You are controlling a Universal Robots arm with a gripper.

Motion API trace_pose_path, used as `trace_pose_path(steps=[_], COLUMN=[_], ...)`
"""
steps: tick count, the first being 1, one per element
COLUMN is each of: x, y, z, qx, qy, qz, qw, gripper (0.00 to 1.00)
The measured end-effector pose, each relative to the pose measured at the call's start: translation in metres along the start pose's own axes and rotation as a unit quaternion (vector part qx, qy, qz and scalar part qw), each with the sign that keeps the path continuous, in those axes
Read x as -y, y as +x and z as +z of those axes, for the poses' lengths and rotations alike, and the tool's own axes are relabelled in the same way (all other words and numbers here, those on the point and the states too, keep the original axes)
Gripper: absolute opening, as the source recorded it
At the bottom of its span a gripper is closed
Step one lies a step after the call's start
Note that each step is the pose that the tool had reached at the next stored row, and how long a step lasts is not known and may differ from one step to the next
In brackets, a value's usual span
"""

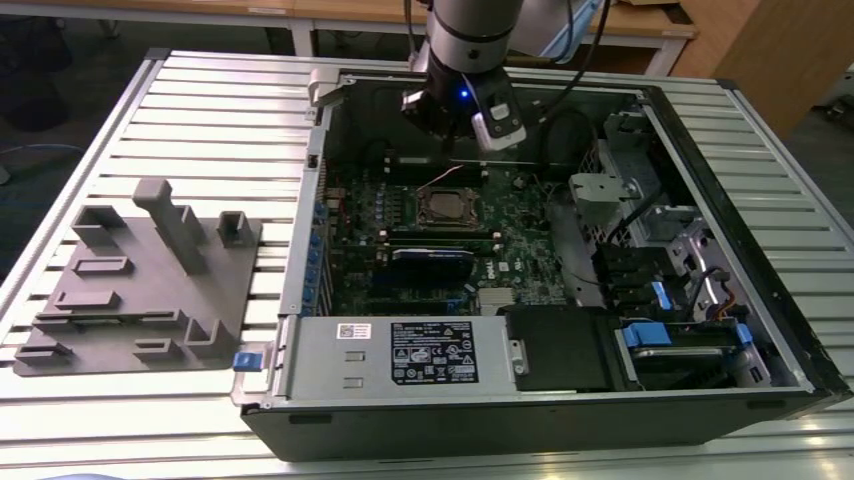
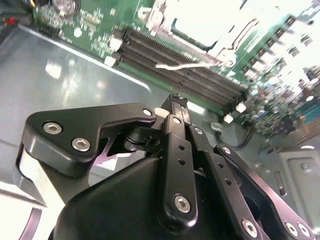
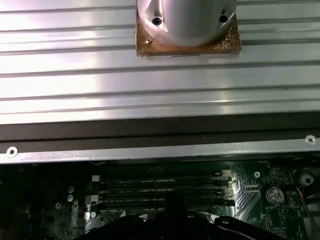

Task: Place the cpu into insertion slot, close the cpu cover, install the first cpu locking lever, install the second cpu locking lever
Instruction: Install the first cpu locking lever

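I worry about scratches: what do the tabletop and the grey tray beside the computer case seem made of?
The tabletop: bare metal, likely aluminium; ribbed slats with a dull silvery sheen. The grey tray: probably plastic; uniform matt grey, no glint, blocky raised ridges.

The board (image 1: 400, 235) was green, the ribbed bench (image 1: 200, 110) silver, the fixture (image 1: 147, 280) grey, the cpu (image 1: 445, 207) silvery-tan, the gripper (image 2: 173, 104) black.

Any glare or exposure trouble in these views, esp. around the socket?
Second wrist view: the insertion slot is blown out white, and the motherboard beside it is washed out too. First wrist view: the slatted table glares bright, while the motherboard below it sits dark. Exterior view: even light, the case interior is shaded, and the slot is readable.
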State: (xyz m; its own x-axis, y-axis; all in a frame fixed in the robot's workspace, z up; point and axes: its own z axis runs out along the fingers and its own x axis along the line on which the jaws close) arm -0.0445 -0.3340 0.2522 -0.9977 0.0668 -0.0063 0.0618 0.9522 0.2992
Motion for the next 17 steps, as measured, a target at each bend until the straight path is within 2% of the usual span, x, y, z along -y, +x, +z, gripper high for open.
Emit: trace_pose_path(steps=[2,3,10,17], x=[0.0,0.0001,0.0003,0.0047], y=[0.0,-0.0001,0.0,0.0002], z=[0.0001,0.0002,0.0007,0.0069], qx=[0.0003,0.0003,0.0004,0.0004], qy=[0.0053,0.0061,0.0062,0.0064], qz=[0.0,0.0,0.0,0.0], qw=[0.99999,0.99998,0.99998,0.99998], gripper=[0.11,0.11,0.11,0.11])
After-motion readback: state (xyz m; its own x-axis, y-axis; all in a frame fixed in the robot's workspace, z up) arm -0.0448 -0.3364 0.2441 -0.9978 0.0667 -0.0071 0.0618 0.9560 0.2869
